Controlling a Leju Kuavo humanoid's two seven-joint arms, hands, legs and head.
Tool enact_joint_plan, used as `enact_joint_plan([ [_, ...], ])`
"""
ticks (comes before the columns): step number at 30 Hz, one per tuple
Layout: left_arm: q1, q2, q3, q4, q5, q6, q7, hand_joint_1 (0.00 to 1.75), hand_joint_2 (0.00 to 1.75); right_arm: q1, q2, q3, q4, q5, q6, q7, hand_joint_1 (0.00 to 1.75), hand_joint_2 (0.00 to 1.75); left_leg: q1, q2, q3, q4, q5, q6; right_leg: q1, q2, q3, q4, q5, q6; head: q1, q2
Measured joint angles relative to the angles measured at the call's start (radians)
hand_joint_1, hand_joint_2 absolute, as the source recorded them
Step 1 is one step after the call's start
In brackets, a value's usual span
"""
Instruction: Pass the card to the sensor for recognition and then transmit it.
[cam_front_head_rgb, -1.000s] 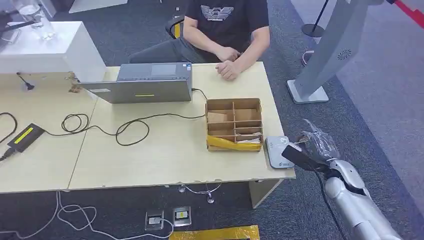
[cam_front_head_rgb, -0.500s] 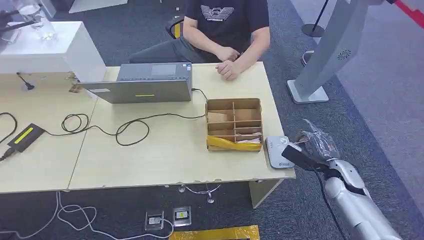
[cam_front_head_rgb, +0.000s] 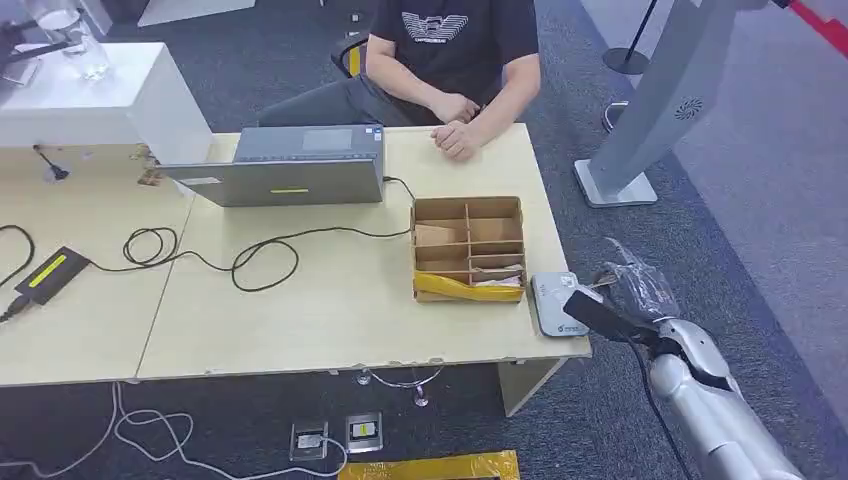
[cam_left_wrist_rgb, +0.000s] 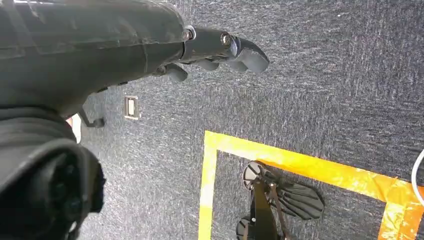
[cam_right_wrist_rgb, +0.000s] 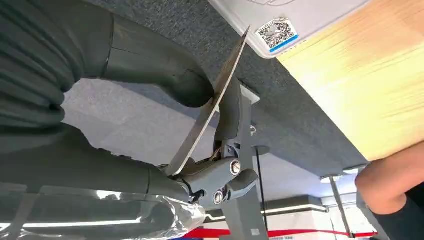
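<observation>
Right hand (cam_front_head_rgb: 628, 291), fingers pinching card (cam_right_wrist_rgb: 210, 107), holds steady by sensor (cam_front_head_rgb: 556, 302) at worktop (cam_front_head_rgb: 330, 310) corner; left hand (cam_left_wrist_rgb: 220, 47) hangs, fingers released — recognition likely underway.

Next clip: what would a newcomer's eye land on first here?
Probably the right hand at the desk's near right corner, pinching a thin card beside the grey sensor. Next, the cardboard tray mid-desk, and the person seated at the far side behind the laptop.
</observation>
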Motion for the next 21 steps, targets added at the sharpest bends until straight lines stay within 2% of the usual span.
enact_joint_plan([
  [21, 0.0, 0.0, 0.0, 0.0, 0.0, 0.0, 0.0, 0.0, 0.0, 0.0, 0.0, 0.0, 0.0, 0.0, 0.0, 0.0, 1.75, 1.75, 0.0, 0.0, 0.0, 0.0, 0.0, 0.0, 0.0, 0.0, 0.0, 0.0, 0.0, 0.0, 0.0, 0.0],
])
